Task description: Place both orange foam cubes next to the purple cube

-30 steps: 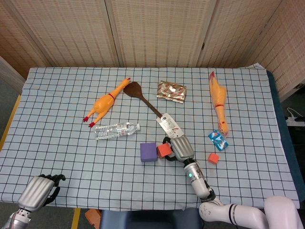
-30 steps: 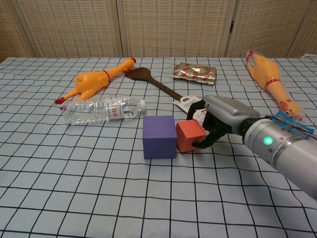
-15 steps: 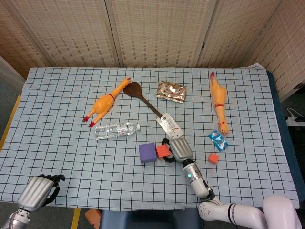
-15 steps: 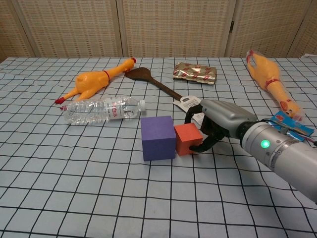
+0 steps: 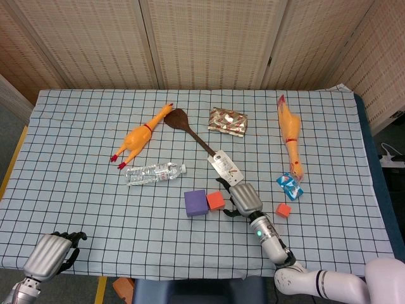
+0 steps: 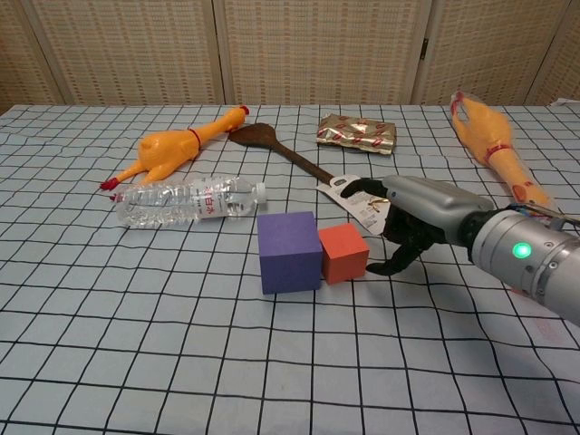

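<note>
Progress stands at roughly half, judging from how the cubes lie. One orange foam cube (image 6: 343,254) sits on the checked cloth of the desk (image 5: 76,164), touching the right face of the purple cube (image 6: 290,251), so that placement looks done. The second orange foam cube (image 5: 283,209) lies well apart from the pair, off to the right near a blue packet (image 5: 289,185), and you have yet to fetch it.

Your right hand (image 6: 412,217) hovers just beside the placed cube, on its right. Its fingers are spread and hold nothing; the chest view shows a gap between the fingertips and the cube. Your left hand (image 5: 52,252) hovers over the near left edge of the desk, fingers curled in around nothing.

Compared with a second ago, the right hand has let go. Then its fingers wrapped the orange cube while the cube stood a little off from the purple one. Half a second ago the cube was pressed up against the purple cube with the fingers on it. Now the hand has opened and drawn slightly back to the right. The purple cube has edged a touch leftward from the push. The left hand has not moved.

Your next move, as I judge it, is the reach rightward for the remaining cube.
</note>
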